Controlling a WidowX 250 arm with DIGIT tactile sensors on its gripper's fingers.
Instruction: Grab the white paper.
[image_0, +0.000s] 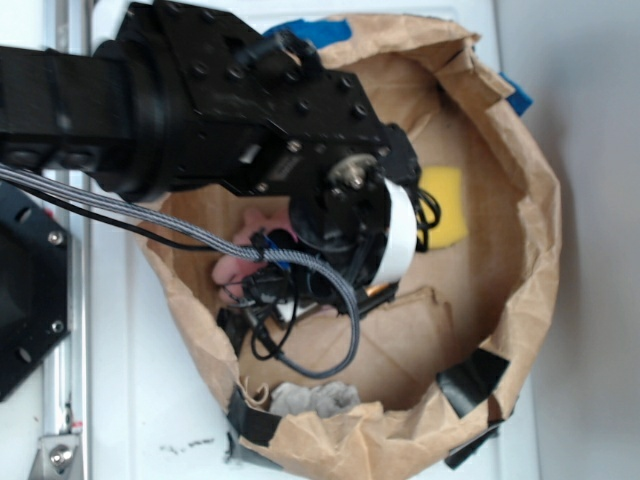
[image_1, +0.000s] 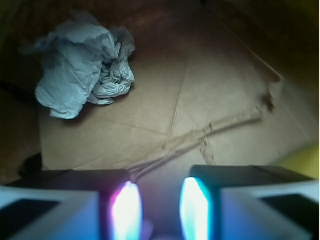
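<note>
Brown bag (image_0: 520, 250) floor was bare creased paper under your pincer (image_1: 160, 210), jaws spread, nothing between them. White paper (image_1: 85, 65) sat well ahead, off to left. You wanted to shift that way, centre wad between pads, then drop and squeeze.

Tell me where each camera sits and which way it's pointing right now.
Exterior: overhead, looking down into the brown paper bag; the black arm and end effector cover its middle; the white paper lies near the bottom rim.
Wrist: on the arm just behind the end effector, facing the bag floor; two glowing fingertips show, apart with nothing between; the white paper sits upper left.
Shared: white paper, bag floor, yellow sponge.
</note>
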